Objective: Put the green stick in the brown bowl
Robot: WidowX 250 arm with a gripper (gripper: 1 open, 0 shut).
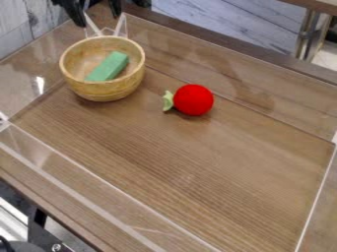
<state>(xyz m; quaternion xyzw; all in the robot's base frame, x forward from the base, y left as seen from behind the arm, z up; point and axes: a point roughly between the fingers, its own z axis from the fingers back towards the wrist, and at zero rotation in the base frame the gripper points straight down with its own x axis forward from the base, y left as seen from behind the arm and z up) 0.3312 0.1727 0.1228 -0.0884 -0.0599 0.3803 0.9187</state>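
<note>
The green stick lies flat inside the brown bowl, slanting across its bottom. The bowl stands at the back left of the wooden table. My gripper hangs just above and behind the bowl's far rim at the top edge of the picture. Its dark fingers are spread apart with nothing between them, so it is open. Most of the arm is cut off by the frame.
A red strawberry-like ball with green leaves rests to the right of the bowl. Clear plastic walls ring the table top. Grey boards and a metal leg stand behind the back edge.
</note>
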